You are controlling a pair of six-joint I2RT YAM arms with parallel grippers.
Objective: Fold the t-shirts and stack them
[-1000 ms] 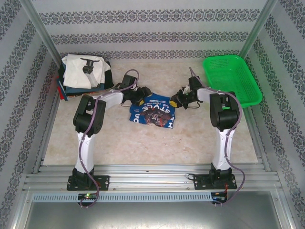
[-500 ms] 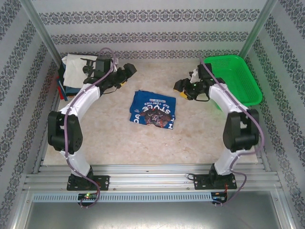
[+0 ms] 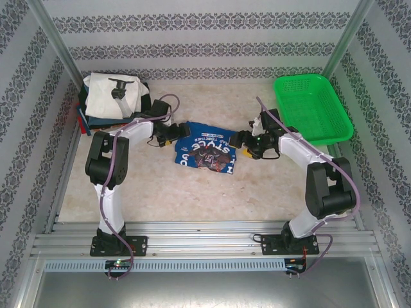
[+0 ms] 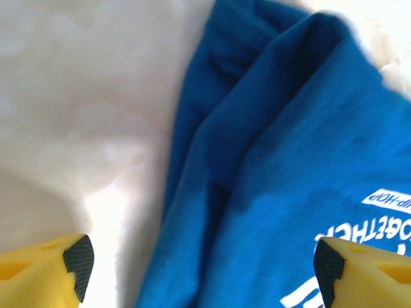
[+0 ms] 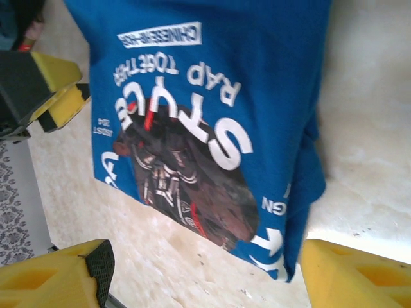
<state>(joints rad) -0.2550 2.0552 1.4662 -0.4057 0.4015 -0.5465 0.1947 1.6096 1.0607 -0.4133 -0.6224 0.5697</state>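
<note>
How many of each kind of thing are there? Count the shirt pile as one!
Blue shirt: 1
Shirt pile: 1
Green basket: 1
Robot arms, left and right: 2
Total: 5

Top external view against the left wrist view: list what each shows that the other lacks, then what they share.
Top external adds: the pile of folded shirts at the far left, the green basket at the far right, and the right gripper, open beside the blue t-shirt. Left wrist adds: the deep creases along the shirt's folded edge and the black pads on the yellow fingers. Shared: the blue t-shirt, the pale table and the left gripper, open at the shirt's left edge.
</note>
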